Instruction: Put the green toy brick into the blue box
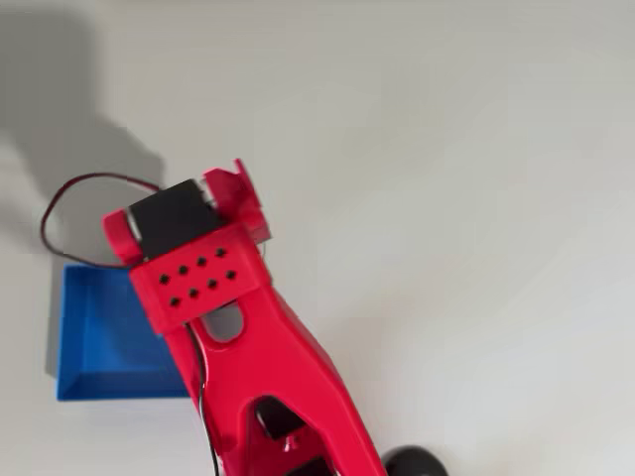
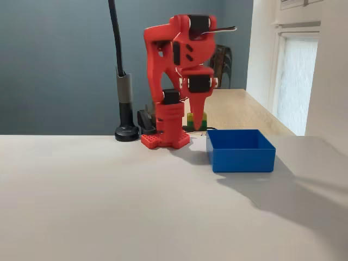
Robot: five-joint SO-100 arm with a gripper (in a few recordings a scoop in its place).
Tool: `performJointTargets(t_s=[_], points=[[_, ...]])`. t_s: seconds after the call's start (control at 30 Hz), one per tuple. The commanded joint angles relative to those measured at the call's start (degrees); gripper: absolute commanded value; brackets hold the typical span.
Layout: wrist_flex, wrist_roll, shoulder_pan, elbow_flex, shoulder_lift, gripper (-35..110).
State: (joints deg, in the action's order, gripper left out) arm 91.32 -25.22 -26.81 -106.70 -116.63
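1. In the fixed view the red arm (image 2: 182,76) is standing folded on its base at the far side of the pale table (image 2: 109,206), and its gripper (image 2: 197,122) is pointing straight down.
2. The gripper's fingers (image 2: 198,111) are closing on the green toy brick (image 2: 196,122), which is showing as a small lime-green and darker green piece at the tips (the tips are partly covering it, so its exact pose is hard to read).
3. The brick is hanging above the table, just left of the far left corner of the blue box (image 2: 241,157) in this view, and it is not inside the box.
4. The blue box is sitting flat on the table, right of the arm's base and near to it, and what shows of its inside is looking bare.
5. In the overhead view the arm (image 1: 248,347) is reaching over the right part of the blue box (image 1: 99,342) and hiding it, and a thin dark cable (image 1: 60,213) is looping beside the wrist.
6. A black lamp stand (image 2: 126,109) is standing left of the arm's base in the fixed view.
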Motion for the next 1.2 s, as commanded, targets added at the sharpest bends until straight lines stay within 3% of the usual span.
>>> performJointTargets(t_s=[0.0,0.3,0.67,1.17], points=[[0.7,-2.55,-7.38,0.44,-3.52,0],[-7.56,-3.43,-18.11,-4.22,-3.34,0],[-18.72,-0.97,-20.04,-11.25,-3.16,0],[-19.69,0.44,-20.3,-12.04,-3.16,15]])
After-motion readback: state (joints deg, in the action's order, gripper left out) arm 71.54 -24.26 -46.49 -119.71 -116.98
